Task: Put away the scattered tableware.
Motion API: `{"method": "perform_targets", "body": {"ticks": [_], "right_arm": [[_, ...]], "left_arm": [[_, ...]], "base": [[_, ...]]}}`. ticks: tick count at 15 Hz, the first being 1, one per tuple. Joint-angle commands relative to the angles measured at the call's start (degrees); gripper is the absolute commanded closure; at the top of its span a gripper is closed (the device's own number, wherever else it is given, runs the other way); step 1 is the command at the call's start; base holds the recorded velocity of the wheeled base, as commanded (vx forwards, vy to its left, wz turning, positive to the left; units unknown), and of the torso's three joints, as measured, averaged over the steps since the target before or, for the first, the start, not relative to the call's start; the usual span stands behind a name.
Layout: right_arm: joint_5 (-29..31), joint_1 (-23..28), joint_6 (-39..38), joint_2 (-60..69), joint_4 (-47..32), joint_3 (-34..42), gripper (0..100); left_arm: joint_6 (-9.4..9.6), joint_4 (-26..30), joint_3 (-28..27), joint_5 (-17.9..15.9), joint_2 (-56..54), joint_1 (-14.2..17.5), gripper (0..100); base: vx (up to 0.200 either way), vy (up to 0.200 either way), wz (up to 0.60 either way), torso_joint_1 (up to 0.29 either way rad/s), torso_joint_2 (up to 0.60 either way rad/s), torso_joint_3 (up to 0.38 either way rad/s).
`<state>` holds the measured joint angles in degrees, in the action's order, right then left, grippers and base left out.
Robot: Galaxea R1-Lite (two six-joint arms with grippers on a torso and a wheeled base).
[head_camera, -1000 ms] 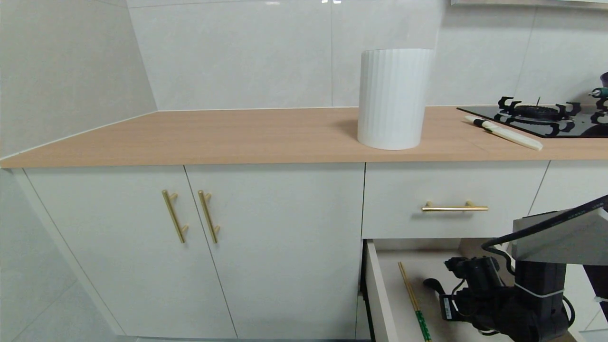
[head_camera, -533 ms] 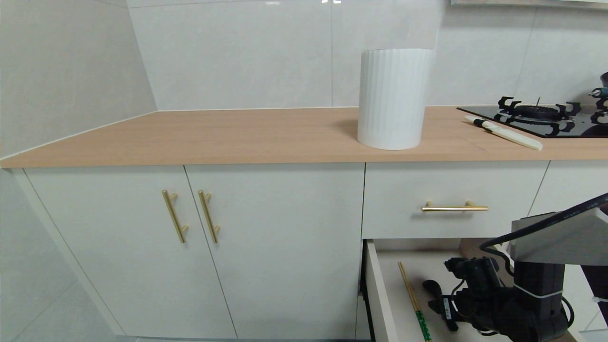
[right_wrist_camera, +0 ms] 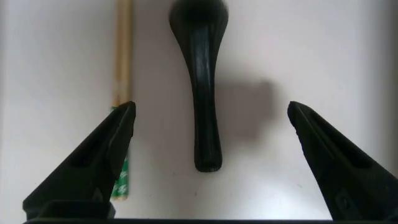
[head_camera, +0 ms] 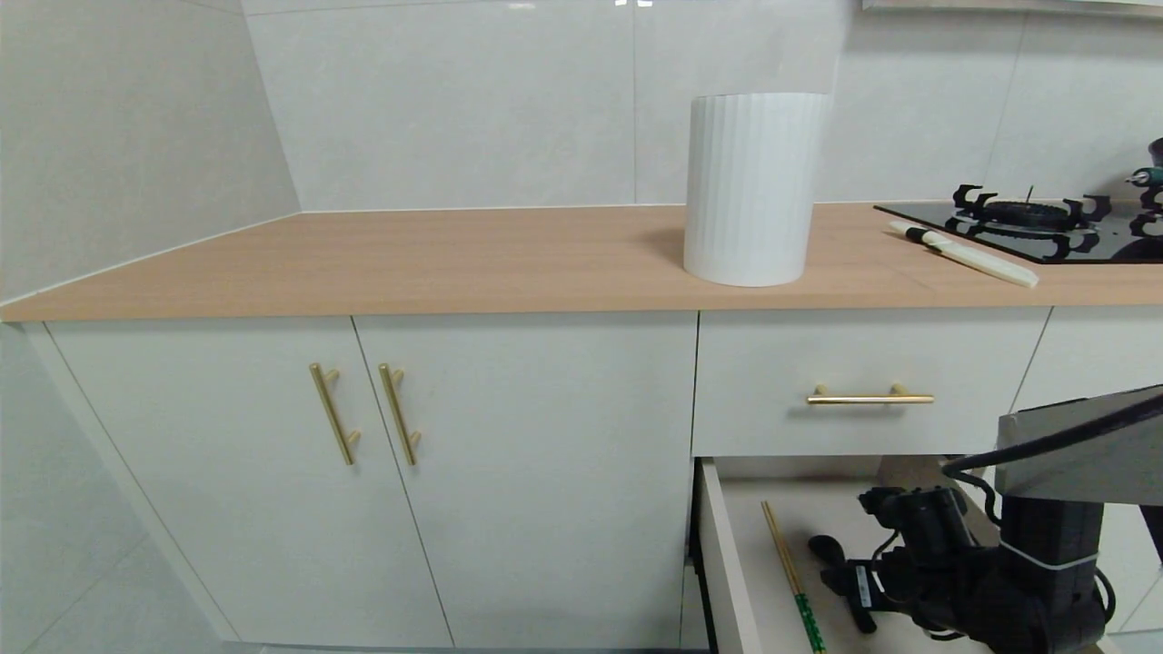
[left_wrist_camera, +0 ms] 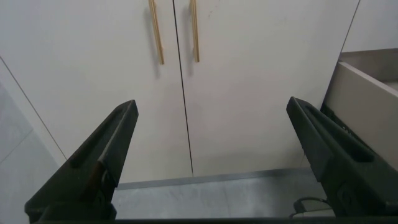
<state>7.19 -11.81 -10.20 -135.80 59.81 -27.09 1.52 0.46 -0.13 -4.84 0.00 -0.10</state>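
Right pincer (right_wrist_camera: 209, 111) wide, empty, seemingly above black spoon (right_wrist_camera: 204, 74) in drawer (right_wrist_camera: 323, 56) | chopsticks (right_wrist_camera: 123, 68) beside spoon | left pincer (left_wrist_camera: 211, 112) wide, empty

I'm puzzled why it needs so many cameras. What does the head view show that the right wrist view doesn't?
Head view only: the wooden counter with a white ribbed jar, a knife and the stove, plus the cupboard doors. Right wrist view only: up close, the right hand open, its fingers either side of the black spoon, not touching it. Both: the spoon and chopsticks lying in the open drawer.
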Motion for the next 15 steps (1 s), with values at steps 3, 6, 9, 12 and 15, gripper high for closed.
{"method": "perform_targets", "body": {"ticks": [3, 6, 9, 12, 15], "right_arm": [[-0.2, 0.0, 0.2, 15.0, -2.5, 2.7, 0], [-0.2, 0.0, 0.3, 29.2, -15.0, 1.5, 0], [-0.5, -0.2, 0.3, 42.6, -31.9, -2.8, 0], [-4.6, -0.6, 0.4, 52.6, -49.8, -8.2, 0], [-5.4, -1.4, 0.4, 54.5, -54.9, -9.5, 0]], "left_arm": [[-0.03, 0.0, 0.0, 0.0, 0.0, 0.0, 0], [0.06, 0.0, 0.0, 0.0, 0.0, 0.0, 0], [-0.03, 0.0, 0.0, 0.0, 0.0, 0.0, 0], [-0.03, 0.0, 0.0, 0.0, 0.0, 0.0, 0], [-0.12, 0.0, 0.0, 0.1, 0.0, 0.0, 0]], "base": [[0.000, 0.000, 0.00, 0.000, 0.00, 0.000], [0.000, 0.000, 0.00, 0.000, 0.00, 0.000], [0.000, 0.000, 0.00, 0.000, 0.00, 0.000], [-0.133, 0.000, 0.00, -0.002, 0.00, 0.000], [-0.200, 0.000, 0.00, 0.002, 0.00, 0.002]]}}
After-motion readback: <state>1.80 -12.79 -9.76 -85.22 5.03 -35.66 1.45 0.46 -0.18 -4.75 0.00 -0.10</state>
